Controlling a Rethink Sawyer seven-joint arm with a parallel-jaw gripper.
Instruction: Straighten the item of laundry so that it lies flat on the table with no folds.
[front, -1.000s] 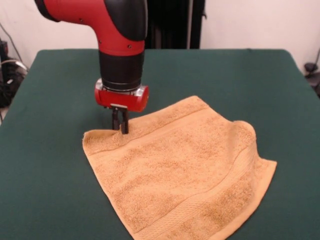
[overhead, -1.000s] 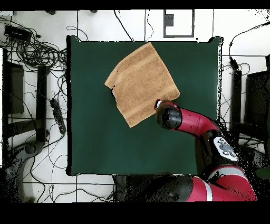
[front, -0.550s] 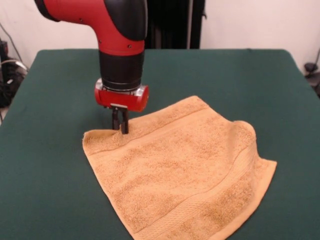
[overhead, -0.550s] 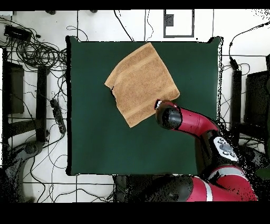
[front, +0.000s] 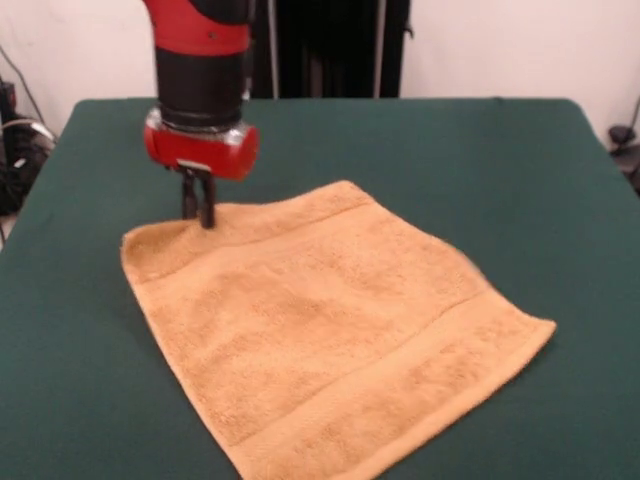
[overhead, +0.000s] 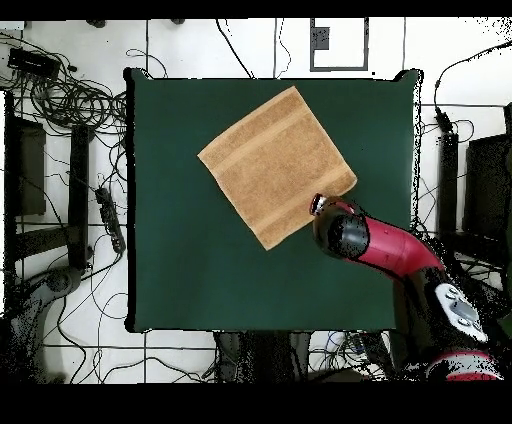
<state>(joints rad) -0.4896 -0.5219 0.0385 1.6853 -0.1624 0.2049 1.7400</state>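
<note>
The towel (front: 320, 330) looks soft, light and limp, spread almost flat on the tabletop (front: 500, 170); the jaws of the gripper (front: 197, 212) pinch its far edge near a corner, the sensible hold.

Towel (front: 320, 335): orange-tan terry, roughly square, woven band near 2 opposite edges. Lies spread on green table (front: 480, 170), rotated diamond-wise, looks flat w/ no obvious folds. Sits near-center in front view, near corner running off the frame's bottom edge. Far-left corner slightly raised.
</note>
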